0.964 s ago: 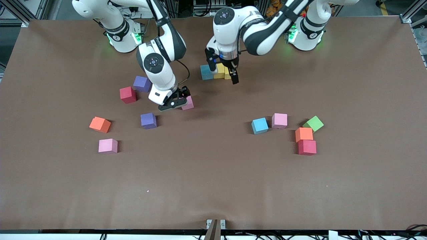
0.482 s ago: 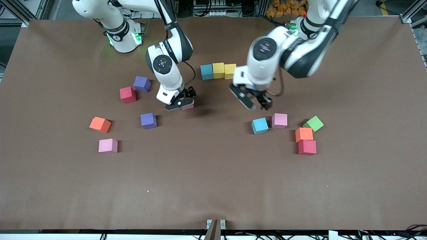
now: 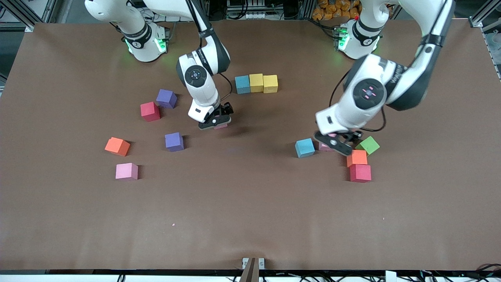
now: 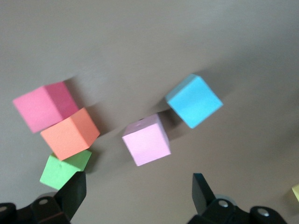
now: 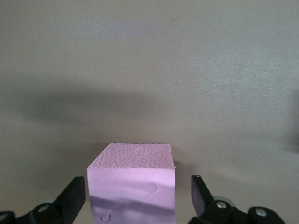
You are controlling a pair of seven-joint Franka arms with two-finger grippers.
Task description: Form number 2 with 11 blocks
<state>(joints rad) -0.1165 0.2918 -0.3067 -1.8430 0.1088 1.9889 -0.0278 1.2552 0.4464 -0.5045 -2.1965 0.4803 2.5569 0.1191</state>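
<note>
Both fingers [image 5: 74,196] wide open, empty.

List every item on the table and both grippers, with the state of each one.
Left gripper: open, over a pink foam cube.
Right gripper: open, fingers astride another pink foam cube, not closed on it.
Row of light blue cube and two yellow cubes: placed side by side, touching.
Orange cube and red cube: touching, loose.
Green cube: loose, unused.
</note>
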